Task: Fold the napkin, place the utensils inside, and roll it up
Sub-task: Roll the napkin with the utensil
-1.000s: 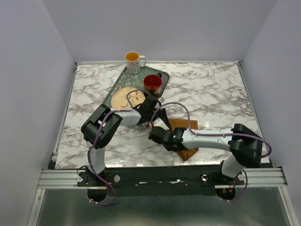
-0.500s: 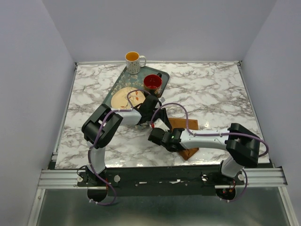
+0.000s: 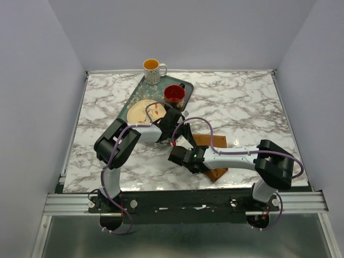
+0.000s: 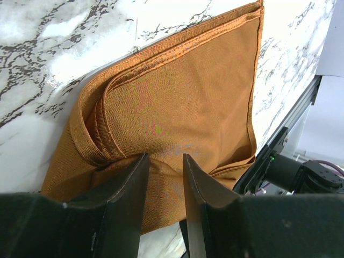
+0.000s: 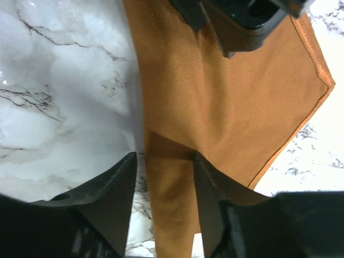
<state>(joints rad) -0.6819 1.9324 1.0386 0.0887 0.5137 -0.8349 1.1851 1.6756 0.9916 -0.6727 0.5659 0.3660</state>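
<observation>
The rust-brown napkin (image 3: 217, 142) lies folded on the marble table, right of the middle, mostly under my two arms. In the left wrist view its layered folded edge (image 4: 94, 134) shows, and a raised pleat of the napkin (image 4: 177, 97) sits pinched in my left gripper (image 4: 164, 158), which is shut on it. My right gripper (image 5: 164, 157) straddles the napkin's (image 5: 226, 97) long edge; its jaws stand apart, with bare marble showing beside the left finger (image 5: 121, 183). Seen from above, both grippers meet at the cloth's left end (image 3: 180, 144). The utensils are not in view.
A dark green tray (image 3: 134, 98) at the back left holds a cream plate (image 3: 141, 114) and a red bowl (image 3: 174, 94). An orange-lined mug (image 3: 152, 70) stands on the tray's back end. The left gripper's black body (image 5: 242, 21) hangs just above the cloth.
My right gripper's jaws have spread wider around the napkin's edge, and that arm has edged slightly left. The left gripper keeps its pinch and has not moved.
</observation>
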